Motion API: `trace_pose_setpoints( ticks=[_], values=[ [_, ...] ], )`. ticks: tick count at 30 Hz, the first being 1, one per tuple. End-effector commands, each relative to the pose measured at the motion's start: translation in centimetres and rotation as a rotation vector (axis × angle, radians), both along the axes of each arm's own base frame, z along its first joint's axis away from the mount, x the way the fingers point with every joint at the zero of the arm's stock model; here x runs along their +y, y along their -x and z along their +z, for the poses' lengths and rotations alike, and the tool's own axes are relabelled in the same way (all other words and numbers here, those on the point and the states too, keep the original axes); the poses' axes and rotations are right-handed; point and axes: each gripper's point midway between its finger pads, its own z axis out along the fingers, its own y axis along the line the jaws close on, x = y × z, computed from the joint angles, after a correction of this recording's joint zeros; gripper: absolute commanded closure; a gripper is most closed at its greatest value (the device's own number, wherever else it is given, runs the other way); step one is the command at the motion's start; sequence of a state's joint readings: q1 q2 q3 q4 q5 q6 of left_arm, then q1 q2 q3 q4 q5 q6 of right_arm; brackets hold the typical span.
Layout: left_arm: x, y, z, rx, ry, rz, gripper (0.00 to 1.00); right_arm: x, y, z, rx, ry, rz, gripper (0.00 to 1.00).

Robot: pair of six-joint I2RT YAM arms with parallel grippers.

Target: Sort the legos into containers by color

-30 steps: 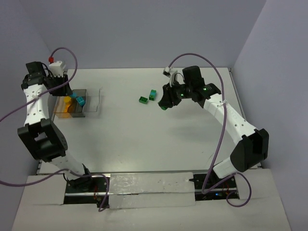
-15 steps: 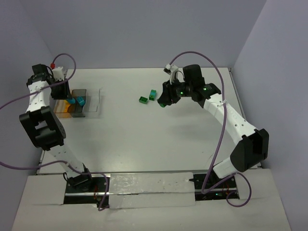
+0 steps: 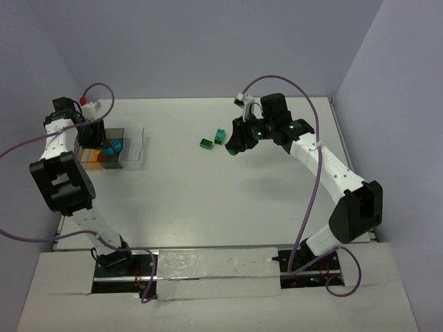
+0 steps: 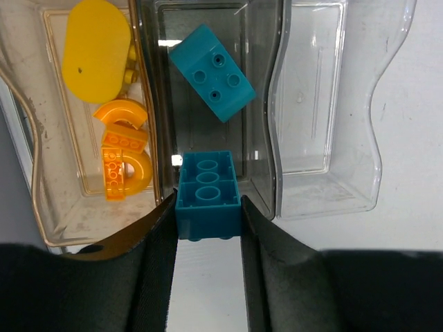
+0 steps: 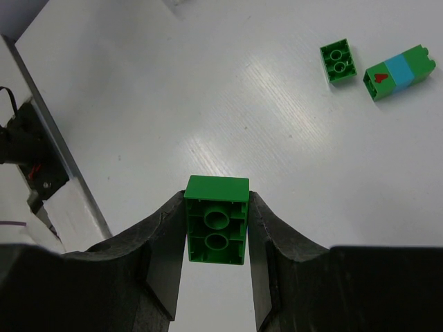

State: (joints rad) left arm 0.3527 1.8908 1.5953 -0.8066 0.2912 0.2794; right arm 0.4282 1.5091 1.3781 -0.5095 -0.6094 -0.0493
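Note:
My left gripper point(image 4: 206, 207) is shut on a teal brick point(image 4: 208, 197) and holds it over the near end of a smoky tray point(image 4: 154, 104). That tray holds another teal brick point(image 4: 211, 72). In the top view the left gripper point(image 3: 102, 142) is at the trays on the far left. My right gripper point(image 5: 217, 207) is shut on a green brick point(image 5: 217, 229) and holds it above the table. In the top view the right gripper point(image 3: 237, 147) is just right of a small green brick point(image 3: 205, 143) and a green-and-cyan stack point(image 3: 220, 135) lying on the table.
A brown-tinted tray point(image 4: 41, 173) left of the smoky one holds a yellow piece point(image 4: 97, 50) and orange curved pieces point(image 4: 124, 159). A clear tray point(image 4: 325, 104) with nothing in it stands on the right. The loose bricks also show in the right wrist view point(image 5: 338, 62).
My left arm has moved down, still holding the teal brick over the trays. My right gripper has stayed in place with the green brick.

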Motion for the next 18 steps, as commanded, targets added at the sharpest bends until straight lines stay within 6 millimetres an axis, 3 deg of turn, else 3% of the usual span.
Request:
trace_pose_setpoints(
  ticks=[1,3,6,8,10,13,15,17,18],
  values=[
    [-1.3,-0.4,2.1,-0.069,0.024,-0.062,0.35,0.5,-0.7,1.6,-0.050,-0.030,0.006,1.00],
    [-1.9,-1.0,3.9,-0.120,0.043,-0.083,0.19,0.5,-0.6,1.6,-0.049,-0.029,0.008,1.00],
    [-2.8,-1.8,7.0,-0.203,0.071,-0.097,0.11,0.5,-0.7,1.7,-0.050,-0.030,0.005,1.00],
    [-3.7,-2.6,10.8,-0.295,0.091,-0.119,0.01,0.8,-0.5,2.0,-0.038,-0.043,0.018,1.00],
    [-5.2,-2.5,13.7,-0.361,0.128,-0.175,0.01,1.2,0.1,2.4,-0.018,-0.071,0.046,1.00],
    [-9.9,-1.3,17.2,-0.441,0.220,-0.313,0.01,2.2,1.2,2.9,0.036,-0.138,0.096,1.00],
    [-15.8,1.2,19.2,-0.462,0.340,-0.462,0.01,3.1,2.1,3.1,0.113,-0.217,0.126,1.00],
    [-19.7,3.3,19.3,-0.448,0.461,-0.563,0.01,3.7,2.7,3.3,0.150,-0.264,0.157,1.00],
    [-22.6,5.4,18.7,-0.408,0.549,-0.609,0.01,4.3,3.1,3.9,0.179,-0.327,0.181,1.00]
  ],
)
